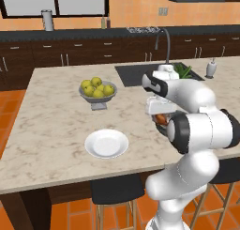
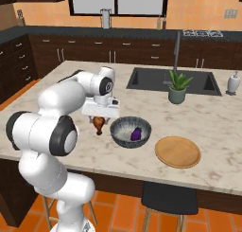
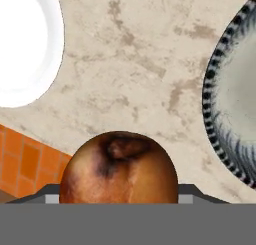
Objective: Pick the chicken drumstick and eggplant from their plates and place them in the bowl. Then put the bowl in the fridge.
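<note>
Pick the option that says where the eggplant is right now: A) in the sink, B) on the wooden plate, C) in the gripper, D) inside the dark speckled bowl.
D: the eggplant lies inside the bowl, while the wooden plate beside it is bare and the gripper holds the chicken drumstick.

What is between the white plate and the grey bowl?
In the hand view, bare marble counter lies between the white plate and the bowl, with the held drumstick hanging over it.
</note>
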